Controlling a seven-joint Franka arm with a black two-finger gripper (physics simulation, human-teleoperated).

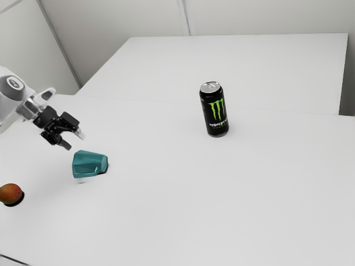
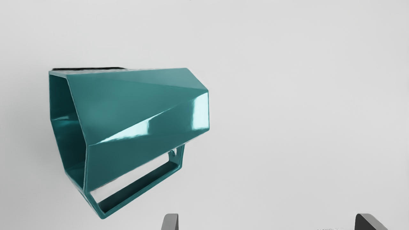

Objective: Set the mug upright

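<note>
We find the teal mug (image 1: 90, 164) lying on its side on the tabletop (image 1: 166, 210), its handle (image 2: 140, 188) facing the hand (image 1: 74, 140), which is open near the mug, fingers spread apart. We note a black can (image 1: 214, 113) upright, well apart, and a reddish-orange fruit (image 1: 10, 194) at the exterior view's left.

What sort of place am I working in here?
Probably a bare test room: smooth white table, pale panelled wall behind, and just a few objects, like the black cylindrical drink can.
</note>
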